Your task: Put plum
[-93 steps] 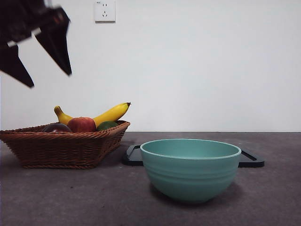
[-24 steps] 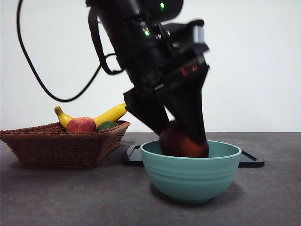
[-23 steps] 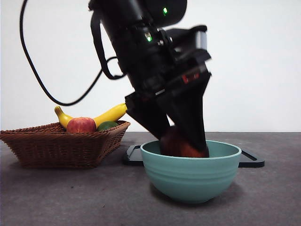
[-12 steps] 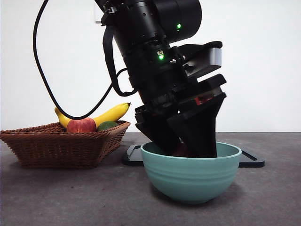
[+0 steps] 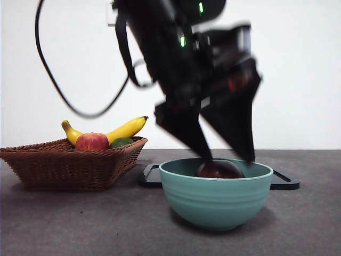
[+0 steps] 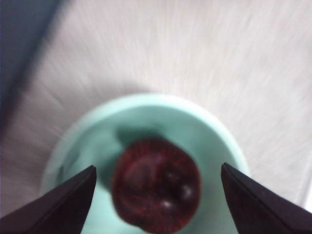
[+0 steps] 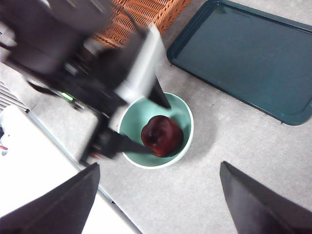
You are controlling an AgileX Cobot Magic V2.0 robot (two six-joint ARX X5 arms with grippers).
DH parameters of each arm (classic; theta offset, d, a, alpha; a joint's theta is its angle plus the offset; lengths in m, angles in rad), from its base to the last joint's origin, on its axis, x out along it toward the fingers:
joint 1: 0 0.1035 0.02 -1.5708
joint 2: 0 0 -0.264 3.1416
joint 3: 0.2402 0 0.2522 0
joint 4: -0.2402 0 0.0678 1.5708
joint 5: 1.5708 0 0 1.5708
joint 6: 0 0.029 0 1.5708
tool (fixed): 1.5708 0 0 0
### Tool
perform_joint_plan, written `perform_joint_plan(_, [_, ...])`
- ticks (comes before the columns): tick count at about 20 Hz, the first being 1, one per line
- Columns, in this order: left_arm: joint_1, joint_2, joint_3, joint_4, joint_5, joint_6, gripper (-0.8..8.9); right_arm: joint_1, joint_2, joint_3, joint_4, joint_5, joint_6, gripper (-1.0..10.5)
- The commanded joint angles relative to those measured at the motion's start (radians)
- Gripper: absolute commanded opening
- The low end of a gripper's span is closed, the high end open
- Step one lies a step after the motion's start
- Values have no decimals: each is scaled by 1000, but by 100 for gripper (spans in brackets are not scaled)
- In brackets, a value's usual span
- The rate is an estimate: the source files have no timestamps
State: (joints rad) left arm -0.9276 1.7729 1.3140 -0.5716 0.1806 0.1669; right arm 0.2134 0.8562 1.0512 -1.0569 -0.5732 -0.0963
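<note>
Grey table (image 5: pixel 80 224); blurred left hand (image 5: pixel 226 157) apparently clears plum (image 5: pixel 220 169).

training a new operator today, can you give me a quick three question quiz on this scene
1. True or false: the round dark maroon plum lies inside the pale green ceramic bowl.
2. Which gripper hangs right above that bowl? A) left gripper B) right gripper
3. Fill in: beside the bowl, the brown woven wicker basket holds a yellow ______, a red apple-like fruit and a green fruit.

Key:
1. True; the plum sits in the bowl, free of the open jaws.
2. A; the right gripper looks down from high above.
3. banana
</note>
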Motion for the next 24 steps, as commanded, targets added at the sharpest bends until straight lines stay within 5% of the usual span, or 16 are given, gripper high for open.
perform_joint_plan(1, [9,-59,39,11,-2,-10,409,3,5,19,9,-2,10,393])
perform_joint_plan(10, [212,-345,41,-5,-1,-82,409,3,5,19,10,-2,10,393])
perform_joint_plan(17, [410,-534,41,-174,18,-71,404,3,5,19,18,2,9,393])
perform_joint_plan(24, [492,-625,27,-445,283,-7,404,3,6,19,32,5,9,393])
